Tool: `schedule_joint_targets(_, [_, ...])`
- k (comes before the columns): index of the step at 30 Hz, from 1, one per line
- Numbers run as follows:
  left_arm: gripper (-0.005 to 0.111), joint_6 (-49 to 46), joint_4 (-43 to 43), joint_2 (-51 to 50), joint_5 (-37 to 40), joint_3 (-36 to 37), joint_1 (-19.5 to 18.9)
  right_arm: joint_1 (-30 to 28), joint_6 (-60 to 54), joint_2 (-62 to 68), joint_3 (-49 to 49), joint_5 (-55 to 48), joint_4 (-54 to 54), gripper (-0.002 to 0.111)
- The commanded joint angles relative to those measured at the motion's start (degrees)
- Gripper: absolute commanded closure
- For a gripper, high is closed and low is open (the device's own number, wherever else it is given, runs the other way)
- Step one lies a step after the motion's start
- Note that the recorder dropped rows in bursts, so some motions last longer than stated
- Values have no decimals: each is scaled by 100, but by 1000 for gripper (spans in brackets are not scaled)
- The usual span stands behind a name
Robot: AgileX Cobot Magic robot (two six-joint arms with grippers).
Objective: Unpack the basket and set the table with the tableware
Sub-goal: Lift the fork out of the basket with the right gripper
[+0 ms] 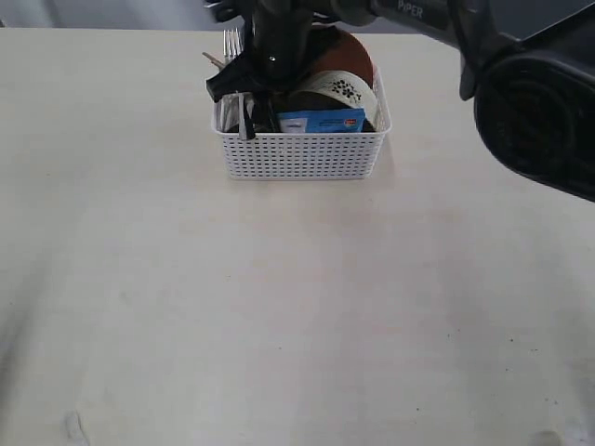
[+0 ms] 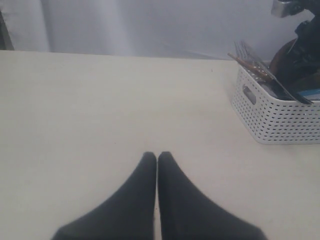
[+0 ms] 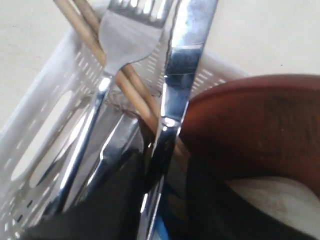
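The white lattice basket [image 1: 302, 153] stands at the far middle of the cream table [image 1: 279, 297]. My right gripper [image 1: 244, 98] reaches into the basket's left end. In the right wrist view it [image 3: 165, 200] is open, and the steel knife [image 3: 182, 75] runs between its dark fingers, close against one. Beside the knife lean the fork [image 3: 125, 35] and two wooden chopsticks [image 3: 80, 22]. The brown plate [image 3: 250, 125] and the floral bowl [image 1: 344, 88] fill the basket's other side. My left gripper [image 2: 157, 156] is shut and empty, high over bare table left of the basket [image 2: 280, 120].
A blue snack packet [image 1: 321, 121] stands against the basket's near wall. The right arm's bulky dark housing [image 1: 539, 111] hangs over the table's right far corner. A pale curtain backs the table in the left wrist view.
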State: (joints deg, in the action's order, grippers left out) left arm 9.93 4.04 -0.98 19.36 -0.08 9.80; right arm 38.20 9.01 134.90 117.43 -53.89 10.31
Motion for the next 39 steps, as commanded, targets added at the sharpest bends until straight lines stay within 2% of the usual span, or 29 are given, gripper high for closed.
schedule_joint_targets(1, [106,30,-2,-18,-57,8,17,-28,-39,127,8,27,22,100])
schedule_joint_targets(2, [106,30,-2,-18,-57,8,17,-28,-88,127,8,27,22,107])
schedule_joint_targets(3, [106,30,-2,-18,-57,8,17,-28,-100,127,8,27,22,109])
schedule_joint_targets(21, [106,30,-2,-18,-57,8,17,-28,-129,116,1384,-1318,93,109])
schedule_joint_targets(24, [106,30,-2,-18,-57,8,17,-28,-129,116,1629,-1567,-199,108])
schedule_joint_targets(26, [106,30,-2,-18,-57,8,17,-41,-196,116,1772,-1607,-601,104])
schedule_joint_targets(29, [106,30,-2,-18,-57,8,17,-41,-473,116,1912,-1607,-1453,79])
schedule_joint_targets(30, [106,30,-2,-18,-57,8,17,-41,-474,116,1912,-1607,-1673,67])
schedule_joint_targets(31, [106,30,-2,-18,-57,8,17,-41,-448,116,1912,-1607,-1687,63])
schedule_joint_targets(36, [106,30,-2,-18,-57,8,17,14,-133,223,1912,-1607,-1031,65])
schedule_joint_targets(39, [106,30,-2,-18,-57,8,17,14,-91,338,1912,-1607,-1031,65])
